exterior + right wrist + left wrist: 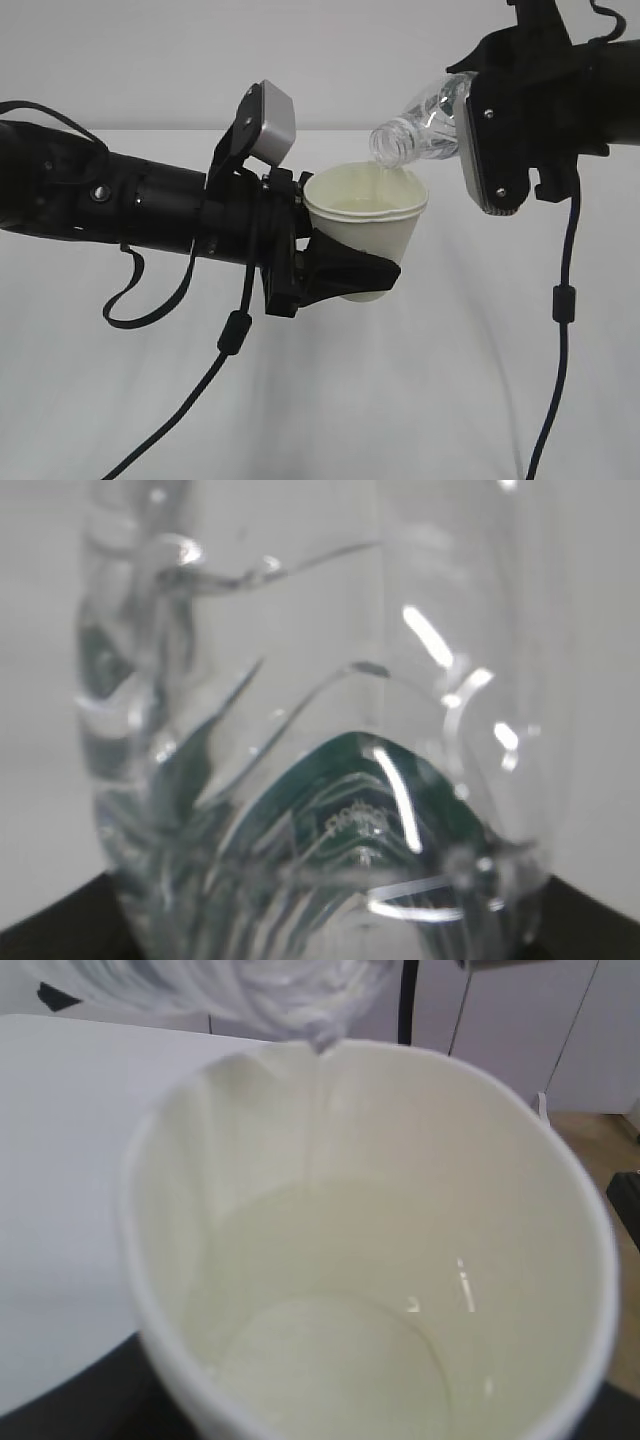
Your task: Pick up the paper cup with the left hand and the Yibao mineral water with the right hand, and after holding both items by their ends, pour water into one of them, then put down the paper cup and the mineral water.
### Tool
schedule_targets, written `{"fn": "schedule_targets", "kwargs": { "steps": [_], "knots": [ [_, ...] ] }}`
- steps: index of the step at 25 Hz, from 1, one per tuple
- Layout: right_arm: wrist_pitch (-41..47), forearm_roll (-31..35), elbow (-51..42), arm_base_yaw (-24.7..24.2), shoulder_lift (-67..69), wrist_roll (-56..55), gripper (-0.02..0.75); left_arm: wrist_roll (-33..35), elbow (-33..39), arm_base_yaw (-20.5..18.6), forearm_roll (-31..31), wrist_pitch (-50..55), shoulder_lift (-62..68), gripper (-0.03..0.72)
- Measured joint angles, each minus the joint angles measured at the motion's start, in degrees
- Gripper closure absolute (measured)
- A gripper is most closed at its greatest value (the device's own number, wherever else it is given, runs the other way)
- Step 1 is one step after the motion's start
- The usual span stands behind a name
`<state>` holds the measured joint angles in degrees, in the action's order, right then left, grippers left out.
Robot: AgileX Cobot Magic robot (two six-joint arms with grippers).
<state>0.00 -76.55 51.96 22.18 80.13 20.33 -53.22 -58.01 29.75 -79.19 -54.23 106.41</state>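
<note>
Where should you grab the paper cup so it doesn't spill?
Grab the paper cup low on its side wall, coming in sideways, as the left hand does. It tapers toward the bottom, stands upright and its mouth must stay open, because the Yibao mineral water is tipped over the rim, pouring in.

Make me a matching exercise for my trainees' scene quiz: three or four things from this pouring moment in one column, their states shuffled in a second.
Things:
1. paper cup
2. Yibao mineral water
3. grey camera box
4. black cable

States:
A. hangs down below the right hand
B. tilted, mouth down over the cup's rim
C. held off the table by the left hand, a little water inside
D. perched above the left wrist, behind the cup

Pairs: 1-C, 2-B, 3-D, 4-A
</note>
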Motion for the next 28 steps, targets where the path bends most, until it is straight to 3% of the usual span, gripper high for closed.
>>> {"fn": "schedule_targets", "kwargs": {
  "steps": [28],
  "knots": [
    [0.0, 0.0, 0.0, 0.0, 0.0, -0.35, 0.285, -0.02, 0.0, 0.0, -0.09, 0.0, 0.0, 0.228]
  ]
}}
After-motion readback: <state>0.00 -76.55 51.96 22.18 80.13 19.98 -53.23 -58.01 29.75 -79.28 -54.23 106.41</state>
